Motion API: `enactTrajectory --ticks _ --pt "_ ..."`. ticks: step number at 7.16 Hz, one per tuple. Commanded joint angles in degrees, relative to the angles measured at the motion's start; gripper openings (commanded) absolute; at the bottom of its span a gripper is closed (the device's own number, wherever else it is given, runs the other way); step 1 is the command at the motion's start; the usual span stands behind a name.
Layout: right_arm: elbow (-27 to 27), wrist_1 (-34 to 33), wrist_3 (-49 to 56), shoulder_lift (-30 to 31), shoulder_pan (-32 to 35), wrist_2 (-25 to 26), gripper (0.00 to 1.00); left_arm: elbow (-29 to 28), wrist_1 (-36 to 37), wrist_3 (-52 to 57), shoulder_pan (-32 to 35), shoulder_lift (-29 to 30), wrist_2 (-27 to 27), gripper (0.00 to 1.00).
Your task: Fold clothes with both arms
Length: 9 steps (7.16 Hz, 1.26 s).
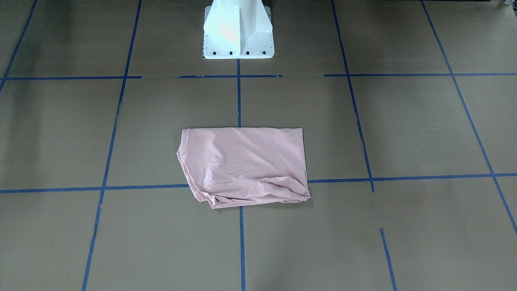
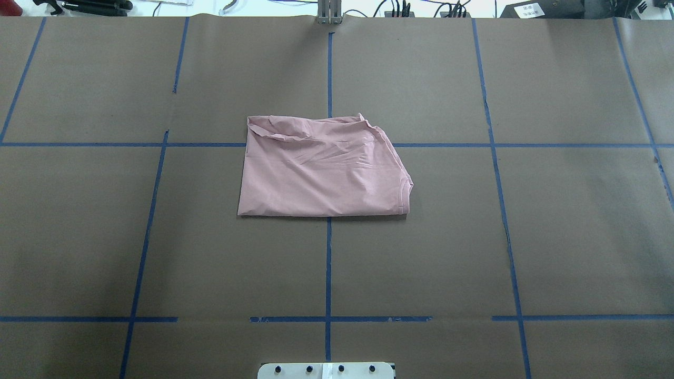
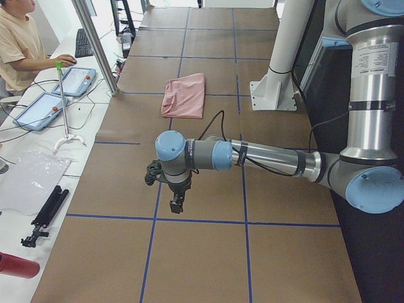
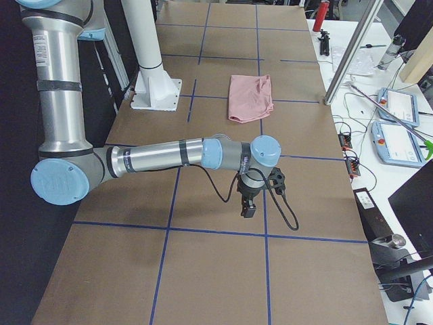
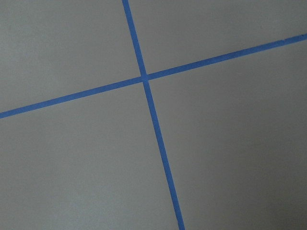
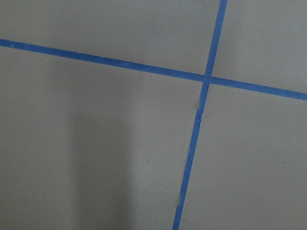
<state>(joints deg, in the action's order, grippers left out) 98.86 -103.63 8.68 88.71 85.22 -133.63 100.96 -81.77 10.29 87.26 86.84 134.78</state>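
well, t-shirt (image 2: pixel 321 176) lies folded, far edge rumpled.

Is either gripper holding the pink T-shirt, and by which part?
Neither. The T-shirt lies free on the table, away from the left gripper and right gripper.

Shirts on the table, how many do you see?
1. A folded pink shirt lies across the central blue tape line, ahead of the white base. Anything under it would be hidden.
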Motion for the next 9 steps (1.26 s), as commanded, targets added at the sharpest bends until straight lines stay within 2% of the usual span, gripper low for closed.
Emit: enactTrajectory --ticks 1,3,4,9 --pt "1.78 0.01 0.37 2.16 0.83 0.65 1.00 -0.68 -1.28 -0.01 0.11 0.25 3.21 1.00" --pt "2.91 0.01 0.37 4.62 0.65 0.39 1.00 -1.73 -3.22 -0.10 0.02 0.52 3.82 1.00" --pt "2.74 0.01 0.29 4.72 0.56 0.22 1.00 -1.91 -3.22 -0.19 0.02 0.52 6.26 1.00" --pt "3.35 0.10 0.20 2.27 0.74 0.83 1.00 -1.73 -4.44 -0.19 0.02 0.70 6.64 1.00"
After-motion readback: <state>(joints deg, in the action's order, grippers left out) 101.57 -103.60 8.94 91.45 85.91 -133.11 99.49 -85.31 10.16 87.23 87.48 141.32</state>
